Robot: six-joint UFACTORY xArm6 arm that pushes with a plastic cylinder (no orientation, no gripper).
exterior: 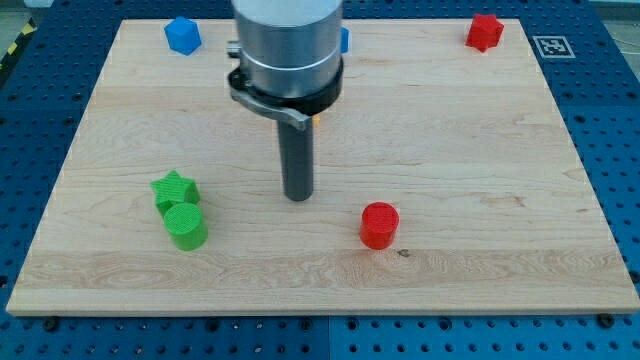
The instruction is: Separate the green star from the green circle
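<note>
- Camera view: my tip (298,196) rests on the desk (480,150) near the middle, well apart from the green pair, which lies at about 9 o'clock from it, slightly lower in the view.
- There is no gripper on this arm, only a rod, so nothing opens or shuts.
- The green star (174,190) sits in the view's lower left, touching the green circle (186,225), which is just below it at about 5 o'clock.
- Doing the step well, as I judge it: bring my tip round to the seam between the two and push only one of them, say the star toward 12 o'clock, so the circle stays put. A push from the right along the seam risks dragging both.
- The star has no clear long axis; one point faces roughly 12 o'clock. The pair's axis runs about 11 to 5 o'clock.
- Elsewhere: a red cylinder (379,224) at 4 o'clock from my tip, a blue block (182,35) and a red block (484,31) along the top.
</note>
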